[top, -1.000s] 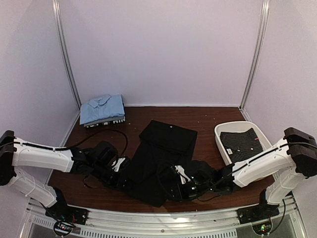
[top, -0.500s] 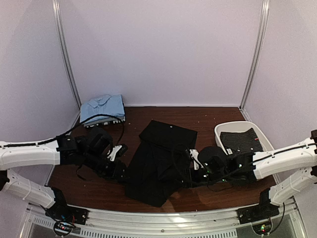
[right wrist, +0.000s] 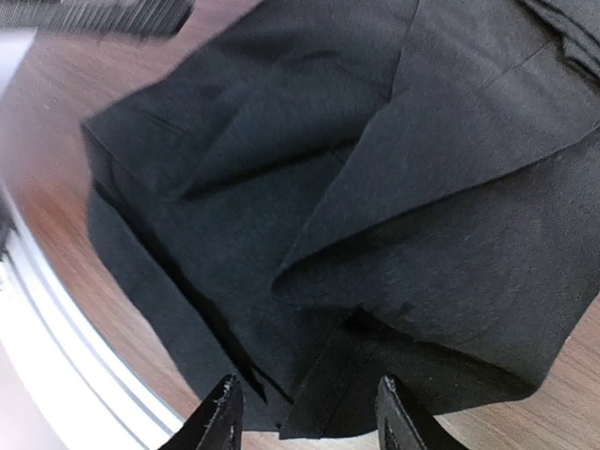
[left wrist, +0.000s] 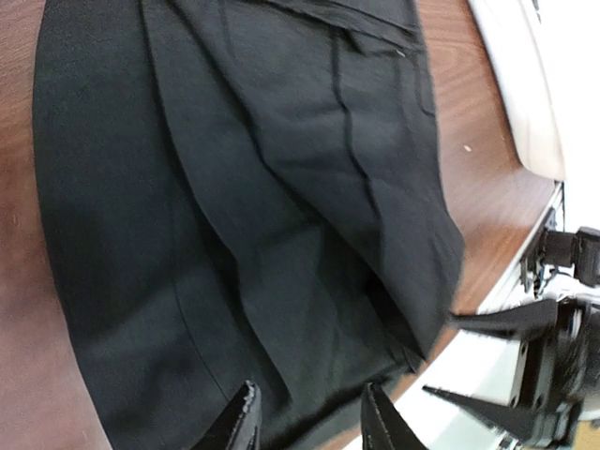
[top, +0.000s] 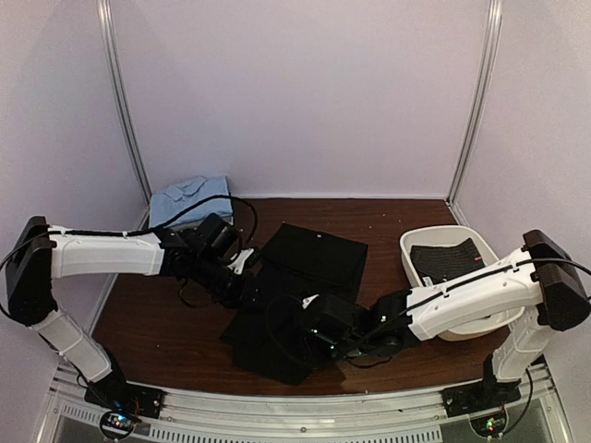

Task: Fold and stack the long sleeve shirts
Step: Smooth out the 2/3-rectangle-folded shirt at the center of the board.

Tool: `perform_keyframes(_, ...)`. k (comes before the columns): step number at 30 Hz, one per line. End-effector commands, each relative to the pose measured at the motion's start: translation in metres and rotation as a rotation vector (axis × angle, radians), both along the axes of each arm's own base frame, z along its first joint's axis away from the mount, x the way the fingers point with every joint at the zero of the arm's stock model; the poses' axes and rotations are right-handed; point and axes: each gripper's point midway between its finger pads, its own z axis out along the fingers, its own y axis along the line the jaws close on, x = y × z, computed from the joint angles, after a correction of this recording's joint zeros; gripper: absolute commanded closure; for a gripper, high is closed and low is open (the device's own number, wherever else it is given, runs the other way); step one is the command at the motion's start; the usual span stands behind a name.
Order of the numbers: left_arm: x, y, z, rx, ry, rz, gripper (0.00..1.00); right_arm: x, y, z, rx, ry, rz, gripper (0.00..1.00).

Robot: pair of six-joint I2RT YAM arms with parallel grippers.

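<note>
A plain black long sleeve shirt lies in the middle of the brown table, its sides folded inward in long pleats. My left gripper is at the shirt's left edge, open just above the cloth with nothing between its fingers. My right gripper is over the shirt's near hem, also open and empty. A second dark shirt with a fine pale pattern lies folded in the white basket.
The white basket stands at the right. A folded light blue shirt rests on a patterned one at the back left corner. The table's near edge and metal rail run just in front of the shirt's hem.
A second ago both grippers sat low at the shirt's near corners, which spread wide. The shirt is now narrower, both jaws stand wider, and the left arm has swung back along its left edge.
</note>
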Motion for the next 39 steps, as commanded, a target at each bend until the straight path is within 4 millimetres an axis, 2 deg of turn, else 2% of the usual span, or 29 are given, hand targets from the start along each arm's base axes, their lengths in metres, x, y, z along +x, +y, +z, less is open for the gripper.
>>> perform_keyframes(1,0.025,-0.015,0.000,-0.080,-0.031,-0.034,0.63,0.006,-0.002,-0.017,-0.110,-0.057,-0.021,0.50)
perform_keyframes(7,0.030,-0.014,-0.024,-0.074,0.017,-0.030,0.65,0.006,-0.003,-0.031,-0.205,-0.084,-0.047,0.52)
perform_keyframes(14,0.027,-0.004,-0.047,-0.037,0.061,-0.020,0.66,-0.010,-0.019,-0.025,-0.185,-0.071,-0.083,0.83)
perform_keyframes(16,0.025,-0.002,-0.053,-0.028,0.072,-0.019,0.67,-0.015,-0.024,-0.022,-0.164,-0.064,-0.096,0.89)
perform_keyframes(20,0.022,0.002,-0.062,-0.017,0.090,-0.021,0.68,-0.026,-0.031,-0.018,-0.117,-0.054,-0.098,0.92)
perform_keyframes(24,0.020,0.002,-0.067,-0.012,0.100,-0.026,0.69,-0.037,-0.037,-0.025,-0.087,-0.032,-0.085,0.94)
perform_keyframes(26,0.021,0.002,-0.066,-0.012,0.096,-0.028,0.69,-0.042,-0.037,-0.027,-0.071,-0.031,-0.071,0.93)
perform_keyframes(30,0.023,0.001,-0.060,-0.015,0.085,-0.036,0.69,-0.047,-0.038,-0.020,-0.036,-0.034,-0.073,0.72)
perform_keyframes(33,0.025,-0.001,-0.052,-0.023,0.071,-0.043,0.69,-0.043,-0.042,0.000,0.031,-0.050,-0.103,0.61)
perform_keyframes(36,0.025,-0.002,-0.044,-0.033,0.058,-0.052,0.69,-0.033,-0.045,0.031,0.101,-0.093,-0.138,0.56)
perform_keyframes(39,0.025,-0.003,-0.034,-0.051,0.042,-0.057,0.69,-0.010,-0.049,0.053,0.142,-0.114,-0.175,0.53)
